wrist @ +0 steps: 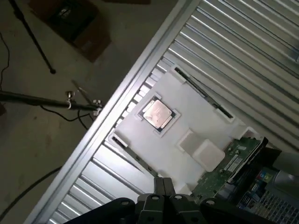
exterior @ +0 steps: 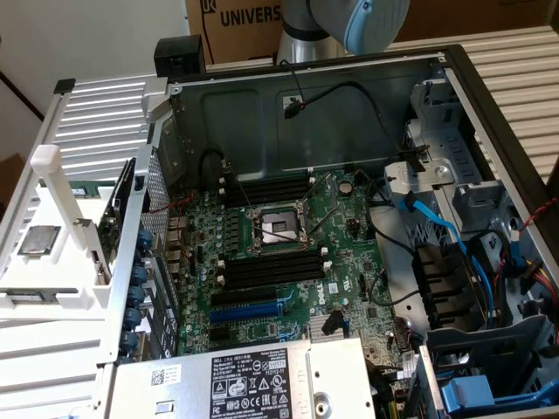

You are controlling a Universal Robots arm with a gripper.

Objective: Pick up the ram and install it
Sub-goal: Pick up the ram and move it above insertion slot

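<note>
While the arm point(exterior: 349, 22) is hanging at about twelve o'clock in the exterior view, above the far wall of the open computer case point(exterior: 262, 105), the gripper point(wrist: 162, 181) is showing its two fingers pressed together, with nothing between them. It is hovering over the white holder point(wrist: 196, 109), which is lying on a ribbed metal surface point(wrist: 243, 51) outside the case. The ram point(wrist: 224, 169) is resting in narrow slots along two opposite sides of the holder. It is showing only a thin dark edge, and it seems to be standing upright rather than lying flat, though this angle is not letting me be sure. A processor chip point(wrist: 158, 113) is sitting in a square seat near the holder's middle, apart from the ram.

In the exterior view the holder is lying at about nine o'clock from the motherboard point(exterior: 345, 231), so the ram is sitting well apart from the black memory slots point(exterior: 266, 188). These are running at twelve o'clock and at six o'clock from the processor socket point(exterior: 275, 229). A blue expansion slot point(exterior: 253, 310) is lying further toward six o'clock.
</note>
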